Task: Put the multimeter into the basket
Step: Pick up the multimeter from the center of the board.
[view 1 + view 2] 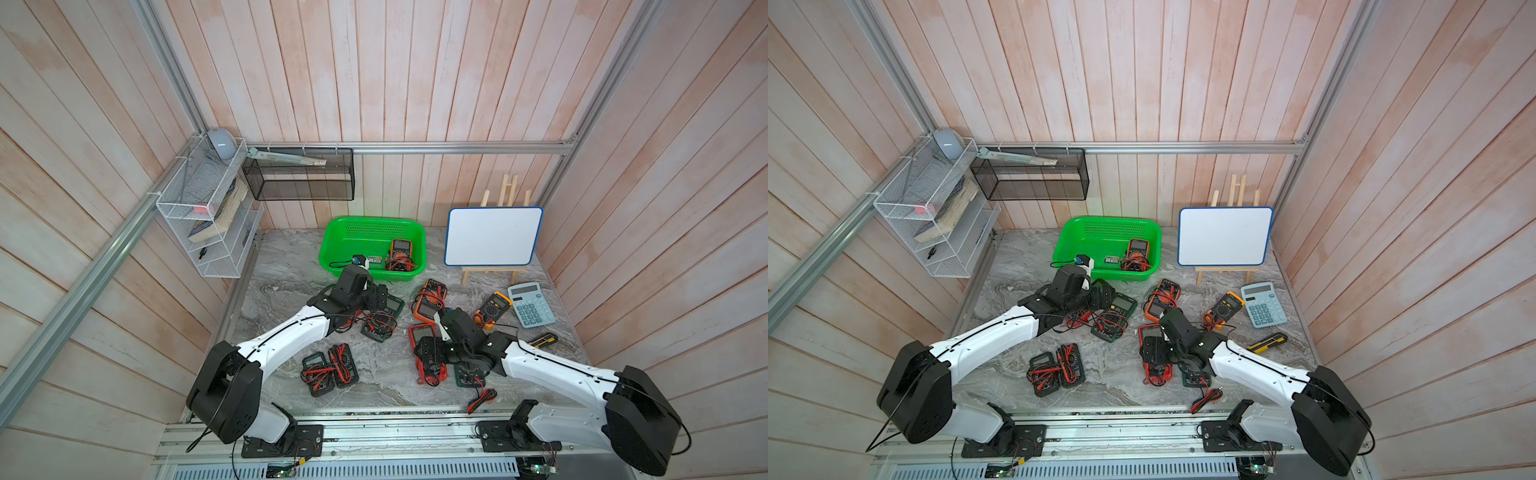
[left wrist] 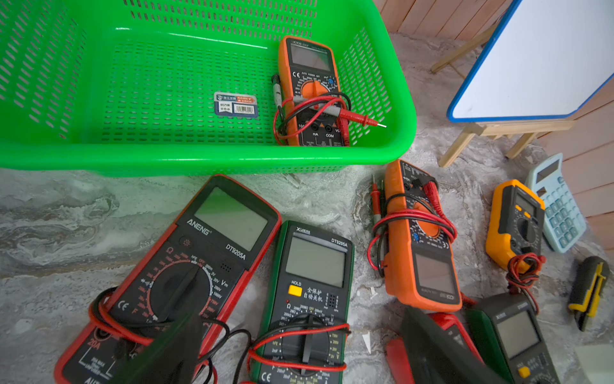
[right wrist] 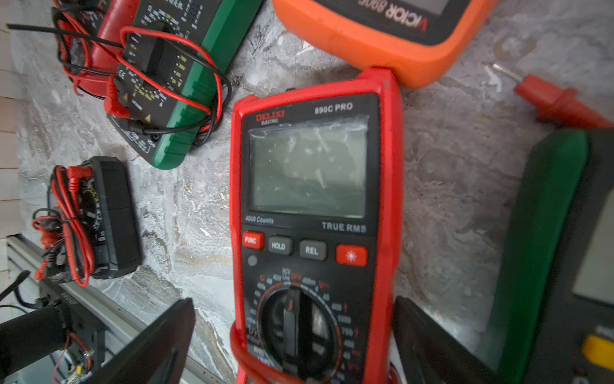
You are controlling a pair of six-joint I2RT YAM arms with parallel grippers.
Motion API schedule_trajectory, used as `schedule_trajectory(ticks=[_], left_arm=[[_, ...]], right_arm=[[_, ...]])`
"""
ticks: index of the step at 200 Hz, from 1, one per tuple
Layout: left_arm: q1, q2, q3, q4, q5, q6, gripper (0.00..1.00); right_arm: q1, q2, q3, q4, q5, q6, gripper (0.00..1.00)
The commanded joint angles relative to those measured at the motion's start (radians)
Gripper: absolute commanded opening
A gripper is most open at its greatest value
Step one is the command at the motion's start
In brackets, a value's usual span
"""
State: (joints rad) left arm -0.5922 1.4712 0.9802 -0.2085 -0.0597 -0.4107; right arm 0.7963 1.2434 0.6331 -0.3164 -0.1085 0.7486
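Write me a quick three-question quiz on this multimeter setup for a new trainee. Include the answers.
1. True or false: the green basket already holds an orange multimeter.
2. The right gripper hovers over which thing? A) a red multimeter B) the calculator C) the whiteboard
3. Fill in: the left gripper stands ___, holding nothing.

Key:
1. True.
2. A, the red multimeter, which lies flat on the table between the open jaws.
3. Open.
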Motion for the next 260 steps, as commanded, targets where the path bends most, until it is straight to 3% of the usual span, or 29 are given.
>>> schedule_trajectory(ticks=[1, 44, 59, 76, 110, 135, 205, 260], left_arm=[[-0.004, -0.022, -0.024, 0.029, -0.001, -0.01, 1.0], [0.002, -0.038, -0.045, 0.049, -0.009, -0.031, 1.0], [0.01, -0.045, -0.049, 0.054, -0.012, -0.052, 1.0], [0.022, -0.046, -0.048, 0.051, -0.017, -0.077, 0.99], [0.053, -0.052, -0.053, 0.05, -0.022, -0.123, 1.0], [0.079, -0.069, -0.06, 0.056, -0.026, -0.151, 1.0], [0.18, -0.152, -0.105, 0.089, -0.02, -0.192, 1.0], [0.237, -0.196, -0.109, 0.065, -0.029, -0.148, 1.0]], right_arm=[[0.023, 0.067, 0.062, -0.083, 0.042, -0.045, 0.98], [0.081, 0.205, 0.168, -0.205, 0.119, -0.092, 0.98], [0.092, 0.238, 0.193, -0.228, 0.139, -0.102, 0.93], [0.098, 0.26, 0.221, -0.247, 0.14, -0.115, 0.78], [0.104, 0.238, 0.277, -0.282, 0.132, -0.132, 0.34], [0.104, 0.198, 0.345, -0.324, 0.128, -0.142, 0.13], [0.091, 0.229, 0.625, -0.361, 0.149, -0.183, 0.12], [-0.074, 0.318, 0.798, -0.18, 0.028, -0.174, 0.12]])
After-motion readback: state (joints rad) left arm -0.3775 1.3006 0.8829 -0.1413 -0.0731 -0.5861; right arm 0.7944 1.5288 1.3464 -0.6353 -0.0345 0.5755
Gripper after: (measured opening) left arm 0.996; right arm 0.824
